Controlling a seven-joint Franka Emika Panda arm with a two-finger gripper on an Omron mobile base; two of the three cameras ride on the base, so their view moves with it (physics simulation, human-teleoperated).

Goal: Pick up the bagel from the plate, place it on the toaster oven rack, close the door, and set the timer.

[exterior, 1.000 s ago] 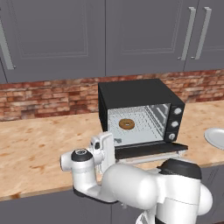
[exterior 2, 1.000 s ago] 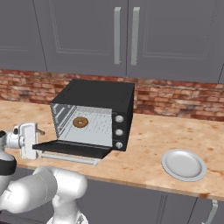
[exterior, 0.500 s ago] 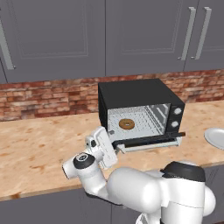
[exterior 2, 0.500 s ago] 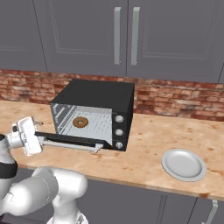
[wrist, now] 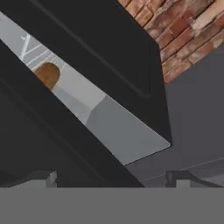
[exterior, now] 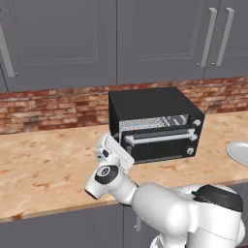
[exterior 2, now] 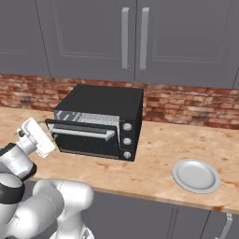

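The black toaster oven door stands almost shut, tipped out a little at the top, with its silver bar handle facing me. Through the gap above it show the wire rack and, in the hand view, the brown bagel lying inside. My gripper sits at the door's left end, up near its top corner. It is open, its fingertips far apart, with the dark door crossing between them. The pale plate lies bare on the counter to the oven's right.
The oven stands on a wooden counter against a brick backsplash. Grey wall cabinets hang above. Three knobs run down the oven's right side. Open counter stretches to the oven's left.
The door has swung up from lying flat open to nearly shut. My gripper rose and moved in towards the oven's left end along with it.
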